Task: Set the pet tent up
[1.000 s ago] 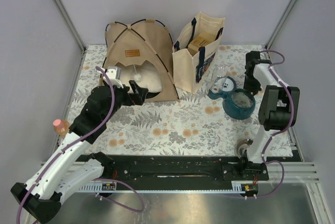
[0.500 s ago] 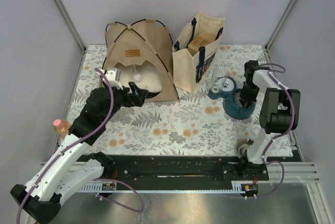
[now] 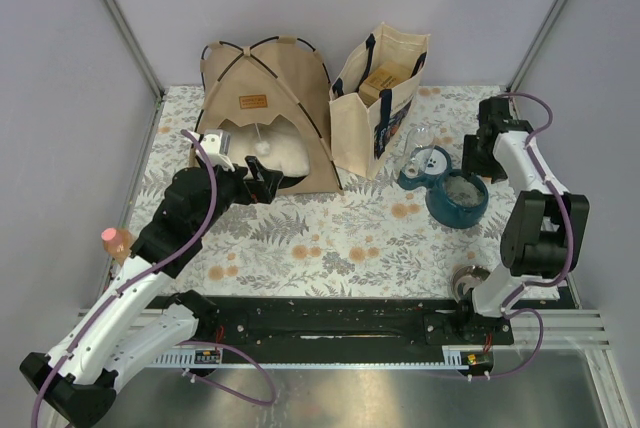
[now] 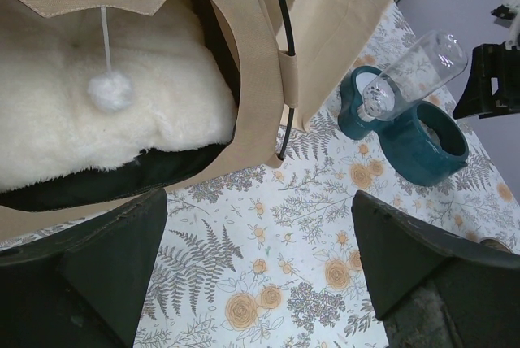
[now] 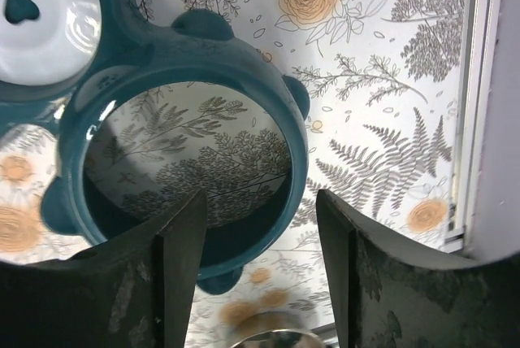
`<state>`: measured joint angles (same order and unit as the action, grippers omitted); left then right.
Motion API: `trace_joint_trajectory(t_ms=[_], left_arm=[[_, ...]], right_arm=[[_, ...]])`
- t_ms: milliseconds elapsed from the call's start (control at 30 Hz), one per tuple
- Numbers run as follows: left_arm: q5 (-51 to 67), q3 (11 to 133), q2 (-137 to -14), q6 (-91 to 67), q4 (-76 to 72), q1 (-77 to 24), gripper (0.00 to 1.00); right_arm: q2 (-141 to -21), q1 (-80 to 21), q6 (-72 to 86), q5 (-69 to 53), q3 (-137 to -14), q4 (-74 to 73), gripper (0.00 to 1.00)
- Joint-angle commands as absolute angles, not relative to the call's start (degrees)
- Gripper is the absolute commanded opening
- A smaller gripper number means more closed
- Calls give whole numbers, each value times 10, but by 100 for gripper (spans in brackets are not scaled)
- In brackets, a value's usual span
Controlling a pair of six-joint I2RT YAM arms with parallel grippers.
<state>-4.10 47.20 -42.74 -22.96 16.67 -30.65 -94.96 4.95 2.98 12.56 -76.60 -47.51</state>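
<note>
Up close, the left claw [image 4: 260, 202] is hanging spread wide and empty just before the arched doorway, probably lining up on the fabric edge; the right claw [image 5: 260, 197], fingers parted too, is hovering over the glossy teal bowl [image 5: 183, 161], gripping nothing; the counter [image 3: 340, 238] is wearing a flat floral print; further back, the pet tent [image 3: 265, 108] is standing upright at the rear left, tan canvas stretching taut over thin black poles [image 4: 287, 132] that are holding its dome; inside, a fluffy white pillow [image 4: 81, 128] is lying under a dangling pom-pom [image 4: 110, 90]; beside it a cream tote bag [image 3: 378, 98] is standing open.
</note>
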Motion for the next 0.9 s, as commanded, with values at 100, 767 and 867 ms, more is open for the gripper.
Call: trace_joint_trajectory(t_ms=[100, 767, 867], left_arm=[[-40, 478, -427, -228, 145, -302, 99], [-51, 491, -430, -221, 157, -300, 99], [-48, 491, -432, -222, 156, -299, 99]], right_arm=[[-987, 50, -159, 98, -765, -422, 65], [-1102, 50, -144, 113, -839, -403, 14], [-1095, 50, -143, 117, -829, -403, 13]])
